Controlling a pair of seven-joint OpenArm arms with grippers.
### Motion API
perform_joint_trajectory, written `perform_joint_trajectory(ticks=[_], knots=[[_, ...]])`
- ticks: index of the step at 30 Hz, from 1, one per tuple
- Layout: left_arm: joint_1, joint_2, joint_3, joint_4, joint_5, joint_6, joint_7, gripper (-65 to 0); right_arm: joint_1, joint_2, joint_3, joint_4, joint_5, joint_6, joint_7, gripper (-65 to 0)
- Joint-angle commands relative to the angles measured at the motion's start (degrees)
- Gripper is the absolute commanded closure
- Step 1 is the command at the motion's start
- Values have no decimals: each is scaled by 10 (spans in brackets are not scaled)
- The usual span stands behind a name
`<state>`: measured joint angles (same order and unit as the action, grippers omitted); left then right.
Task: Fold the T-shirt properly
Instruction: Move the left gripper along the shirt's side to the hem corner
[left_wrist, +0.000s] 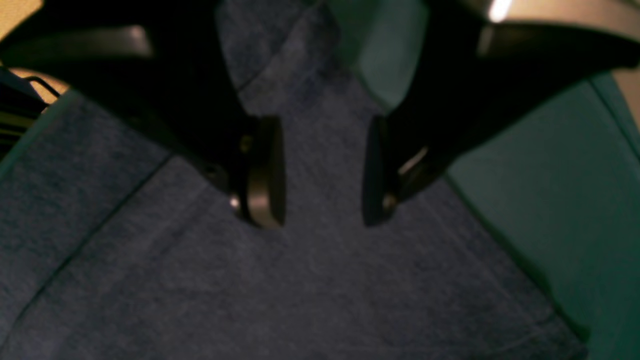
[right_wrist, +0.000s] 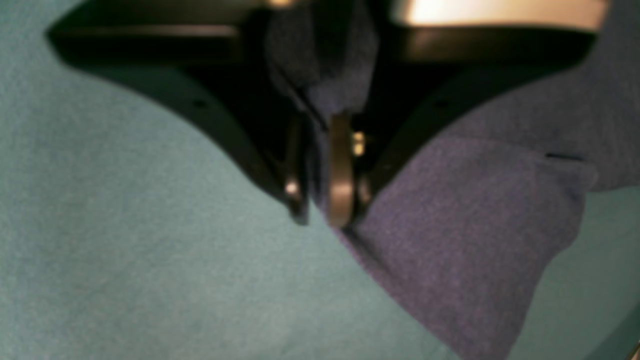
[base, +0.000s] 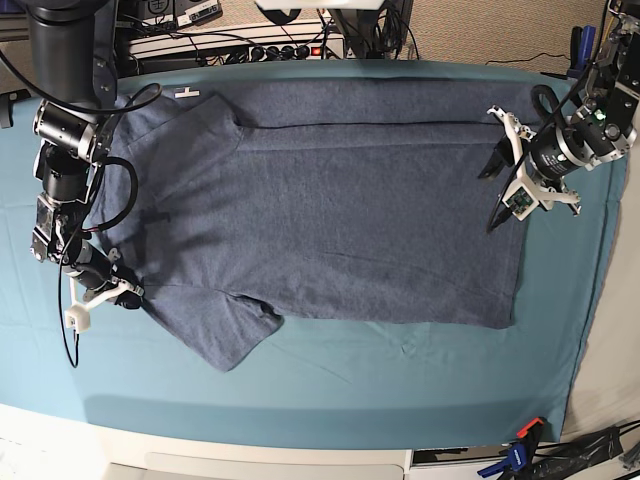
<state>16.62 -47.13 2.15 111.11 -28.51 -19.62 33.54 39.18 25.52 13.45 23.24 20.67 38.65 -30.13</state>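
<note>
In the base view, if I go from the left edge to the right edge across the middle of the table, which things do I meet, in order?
Teal table cloth → right gripper, shut on the shirt's edge → T-shirt lying flat → left gripper, open above the shirt's right edge → teal table cloth again.

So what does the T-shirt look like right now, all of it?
The T-shirt is heathered blue-grey, soft knit cloth, lying flat and sideways on the teal table cloth. No lettering shows. One long edge is folded over, and a short sleeve sticks out near the front. The right gripper is shut on cloth at the shoulder end. The left gripper is open right over the hem end, pinching nothing.
</note>
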Motion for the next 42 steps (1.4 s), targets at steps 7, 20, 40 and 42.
perform_joint_trajectory(ticks=[7, 20, 40, 42], knots=[[-4, -10, -7, 8, -2, 0, -10, -268, 19, 9, 2, 7, -1, 6, 17, 0], [-46, -9, -7, 0, -5, 27, -16, -268, 19, 8, 2, 7, -38, 6, 32, 0], [-456, 101, -7, -506, -220, -15, 51, -268, 17, 8, 2, 7, -38, 6, 27, 0], [-498, 112, -7, -561, -221, -30, 58, -268, 17, 8, 2, 7, -38, 6, 27, 0]])
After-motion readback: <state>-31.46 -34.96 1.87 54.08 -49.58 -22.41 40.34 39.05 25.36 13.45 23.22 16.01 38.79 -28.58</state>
